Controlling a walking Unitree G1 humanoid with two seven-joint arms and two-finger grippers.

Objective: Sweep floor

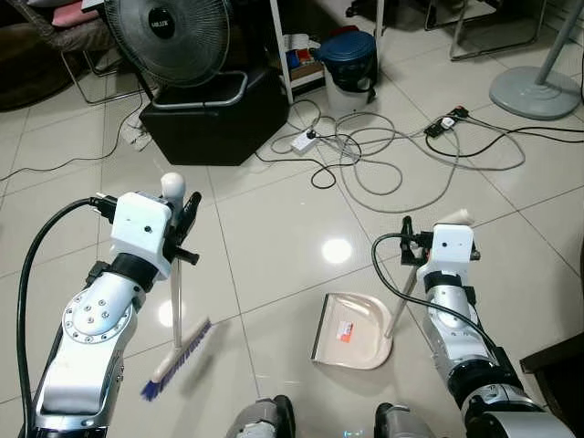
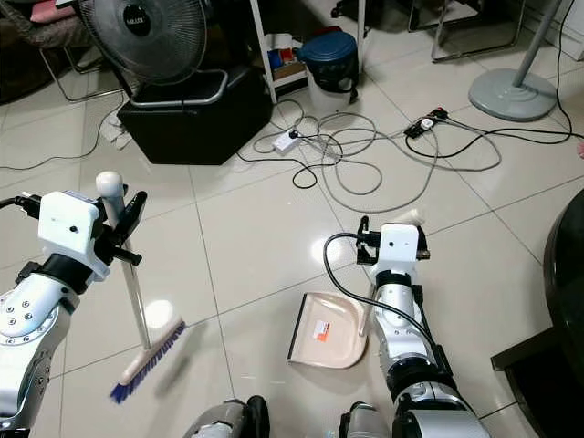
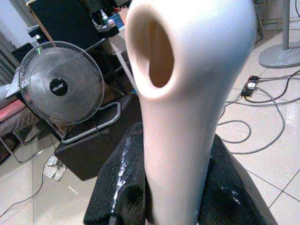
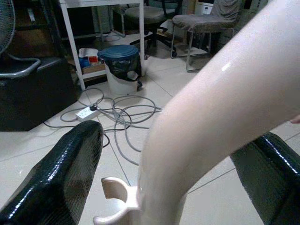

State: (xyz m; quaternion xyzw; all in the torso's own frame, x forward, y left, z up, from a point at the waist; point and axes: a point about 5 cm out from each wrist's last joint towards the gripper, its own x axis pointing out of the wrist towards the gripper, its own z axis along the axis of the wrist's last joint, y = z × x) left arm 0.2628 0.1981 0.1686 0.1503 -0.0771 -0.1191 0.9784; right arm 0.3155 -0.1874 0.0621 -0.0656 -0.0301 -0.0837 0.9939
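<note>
A broom stands tilted on the tiled floor, its blue bristles (image 1: 173, 362) down by my left foot. Its pale handle (image 1: 172, 189) runs up through my left gripper (image 1: 186, 219), which is shut on it just below the rounded top. In the left wrist view the handle (image 3: 187, 93) sits between the black fingers (image 3: 117, 187). A cream dustpan (image 1: 351, 330) lies flat on the floor in front of my feet. Its long handle slants up to the right into my right gripper (image 1: 453, 224), which is shut on it; the handle (image 4: 220, 98) shows between the fingers (image 4: 61, 173).
Loose grey and black cables (image 1: 383, 155) and power strips (image 1: 306, 139) sprawl across the floor ahead. Behind them stand a black box (image 1: 214, 123) with a fan (image 1: 169, 36), a blue-lidded bin (image 1: 349, 59) and a round fan base (image 1: 537, 91). Dark furniture (image 1: 557, 370) is at my lower right.
</note>
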